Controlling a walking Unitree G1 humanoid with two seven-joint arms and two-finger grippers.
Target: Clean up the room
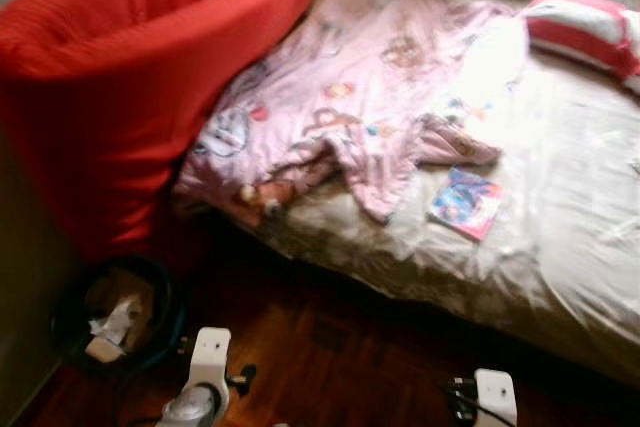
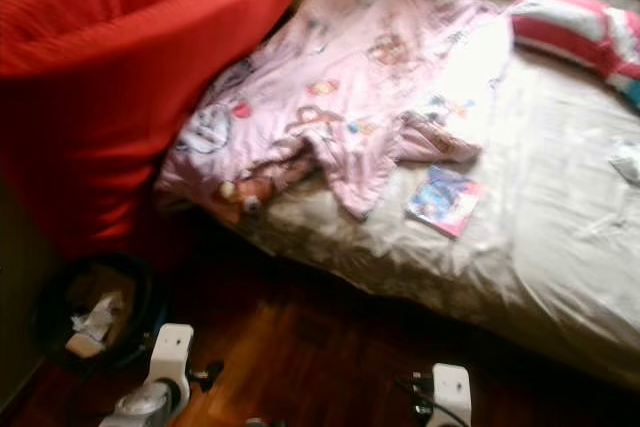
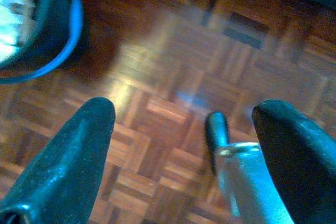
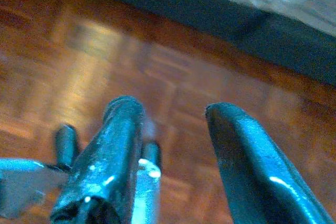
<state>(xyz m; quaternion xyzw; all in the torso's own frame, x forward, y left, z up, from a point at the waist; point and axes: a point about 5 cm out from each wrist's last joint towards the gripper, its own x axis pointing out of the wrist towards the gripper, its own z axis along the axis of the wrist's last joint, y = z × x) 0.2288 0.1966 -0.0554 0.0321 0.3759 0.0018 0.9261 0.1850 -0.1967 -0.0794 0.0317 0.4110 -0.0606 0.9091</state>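
On the bed (image 1: 560, 277), a pink blanket (image 1: 370, 87) and a small book (image 1: 466, 203) were seen; both the left gripper (image 3: 184, 124) and the right gripper (image 4: 173, 124) were held spread apart and empty above the wood floor (image 3: 173, 61).

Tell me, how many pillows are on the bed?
1: a red-and-white striped pillow lies at the far right end of the bed, beyond the pink patterned blanket. More may be hidden under that blanket.

One bed (image 1: 560, 237), one pillow (image 1: 585, 27), one book (image 1: 465, 203), one bin (image 1: 120, 317).

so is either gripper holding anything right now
Nothing is held: the left gripper and right gripper are both open over bare wooden floor.
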